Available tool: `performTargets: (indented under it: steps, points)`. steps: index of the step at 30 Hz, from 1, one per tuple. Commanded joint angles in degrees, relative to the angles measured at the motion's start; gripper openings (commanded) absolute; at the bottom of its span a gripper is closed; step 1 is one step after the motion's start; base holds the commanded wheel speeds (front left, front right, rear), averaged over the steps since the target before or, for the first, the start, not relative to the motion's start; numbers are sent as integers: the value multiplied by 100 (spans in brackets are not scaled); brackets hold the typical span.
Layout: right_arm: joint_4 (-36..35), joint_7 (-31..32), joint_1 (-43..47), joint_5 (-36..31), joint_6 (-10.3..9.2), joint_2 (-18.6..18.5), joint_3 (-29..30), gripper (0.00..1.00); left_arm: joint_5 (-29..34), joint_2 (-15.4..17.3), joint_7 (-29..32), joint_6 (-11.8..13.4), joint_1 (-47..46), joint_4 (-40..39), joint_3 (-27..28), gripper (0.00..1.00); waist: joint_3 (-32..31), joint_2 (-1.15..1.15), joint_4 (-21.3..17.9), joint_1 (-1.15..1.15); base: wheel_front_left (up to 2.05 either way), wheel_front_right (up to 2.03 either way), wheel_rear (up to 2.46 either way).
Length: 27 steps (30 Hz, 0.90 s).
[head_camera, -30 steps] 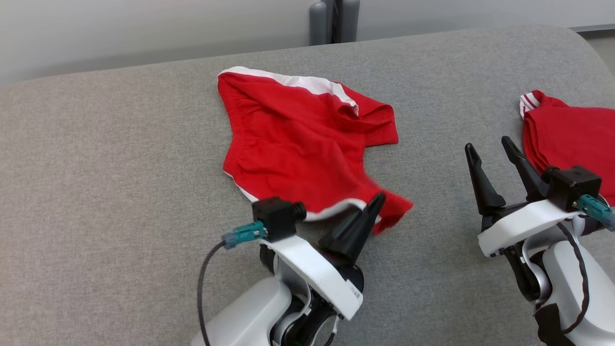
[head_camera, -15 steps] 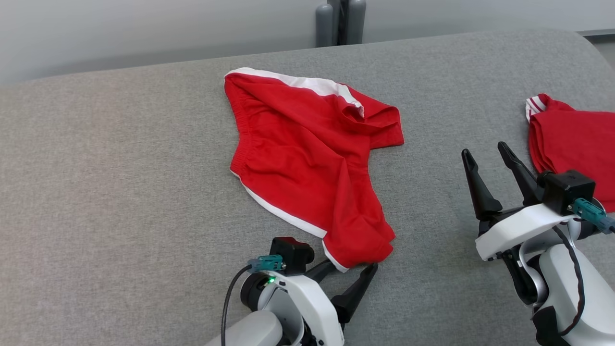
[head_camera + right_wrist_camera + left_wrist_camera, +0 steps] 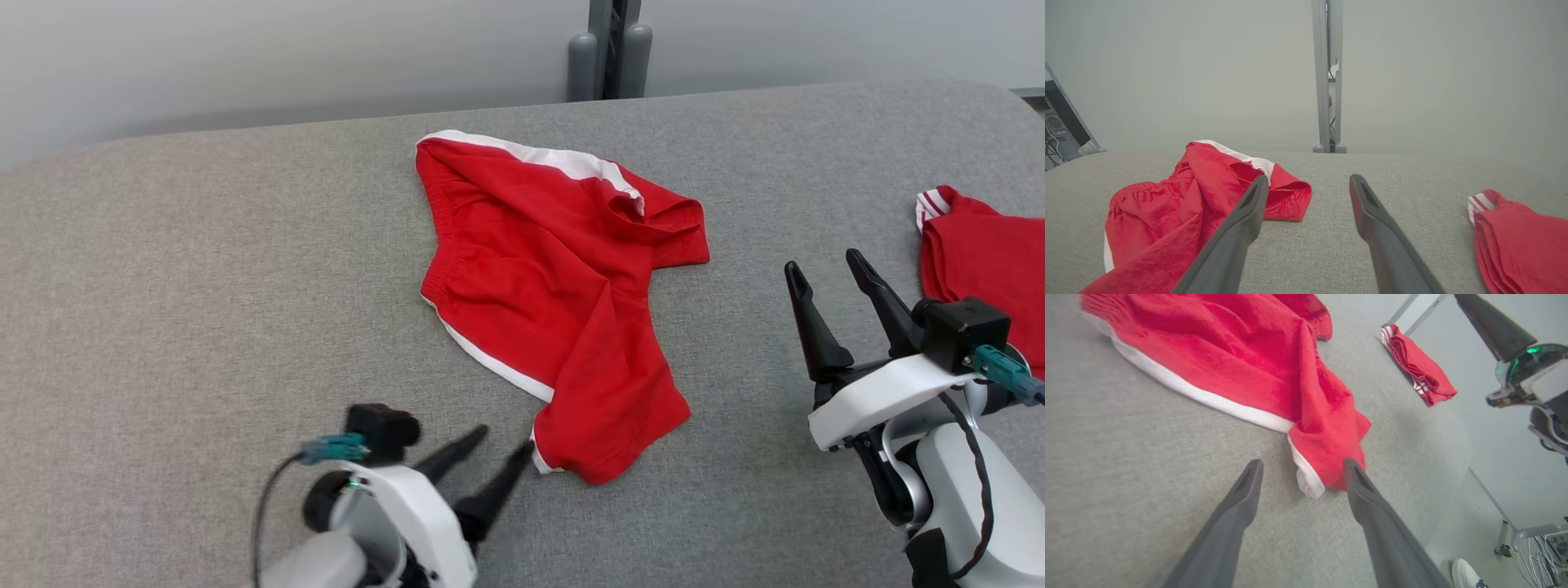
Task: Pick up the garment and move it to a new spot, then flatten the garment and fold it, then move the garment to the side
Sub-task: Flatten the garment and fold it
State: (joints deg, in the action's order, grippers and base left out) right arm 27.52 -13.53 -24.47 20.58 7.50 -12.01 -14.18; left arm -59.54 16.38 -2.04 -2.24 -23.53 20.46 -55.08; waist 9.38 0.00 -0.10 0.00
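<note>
shorts (image 3: 547, 286): bright red, white band along side seam and hem | folded garment (image 3: 988, 269): red, thin white stripes at its edge | counter (image 3: 204, 286): heathered mid-grey weave | left tool (image 3: 504, 438), right tool (image 3: 823, 265): black fingers, white housings | connectors (image 3: 331, 448): teal | post (image 3: 612, 49): grey | wall (image 3: 245, 57): pale grey

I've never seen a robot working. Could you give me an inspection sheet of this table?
Surface: grey cloth-covered table, flat.
Job's things: red shorts with white stripes, rumpled mid-table, not folded.
Clutter: folded red garment at the right edge.
Grippers: left gripper open, tips beside the shorts' near corner, holding nothing; right gripper open, empty, apart from both garments.
Cables: dark cable with teal plug at the left wrist.
Surroundings: grey wall, metal post behind the table; a shoe on the floor.
</note>
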Motion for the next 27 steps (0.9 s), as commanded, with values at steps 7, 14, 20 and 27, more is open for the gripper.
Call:
performTargets:
  steps: [7, 14, 20, 27]
  points:
    - [-66, 10, 111, -43, -2, 54, -49, 100, -99, 591, -557, 574, 113, -454, 755, 100, -51, 0, -15, 0, 0, 0, 0]
    - [-263, -26, 115, -185, -2, 107, -160, 100, 388, 700, -1220, 1096, -91, -380, 1259, 100, 146, 0, -310, 0, 0, 0, 0]
    - [-512, 18, 121, -265, -2, 164, -161, 100, 557, 560, -1267, 1311, -314, 76, 1429, 100, 377, 0, -533, 0, 0, 0, 0]
    - [-651, 49, 103, -317, -2, 227, -175, 100, 651, 388, -1224, 1382, -769, 912, 1439, 100, 586, 0, -718, 0, 0, 0, 0]
